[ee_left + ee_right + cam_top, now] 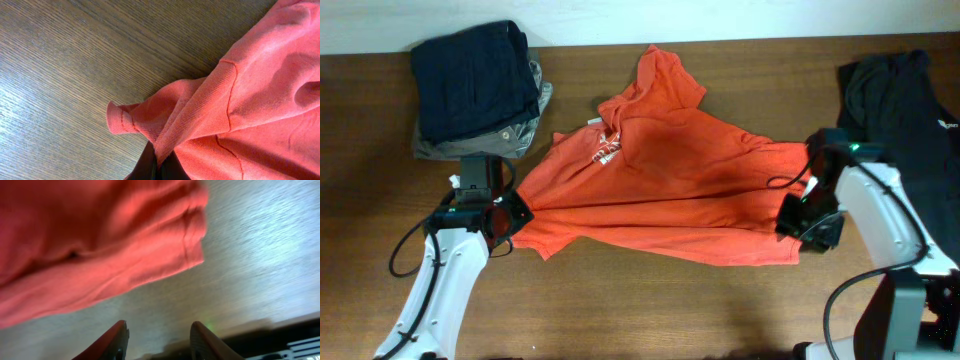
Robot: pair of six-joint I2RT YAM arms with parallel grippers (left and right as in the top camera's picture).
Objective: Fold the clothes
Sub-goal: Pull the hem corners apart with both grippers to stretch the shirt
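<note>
While the table (640,310) runs wide under both arms, the orange-red T-shirt (690,190) lies spread across it between the two grippers, its long axis running straight from one to the other; the neck end and one sleeve bunch on the far side of that line, away from the arm bases. The left gripper (506,218) is clenched on a bunched edge of the shirt, the cloth pinched between its dark tips in the wrist view; the rest of the shirt spreads away from it toward the right arm. The right gripper (159,332) stands released, its fingers (116,339) apart over bare wood; the shirt's hemmed edge lies just ahead of the tips, near but not between them, so I judge that the right arm must reach forward and take hold before any fold. The white chest lettering (605,150) sits nearer the left gripper than the right; it is too small and creased to read; a small white neck tag (594,122) just beyond it shows no legible writing.
</note>
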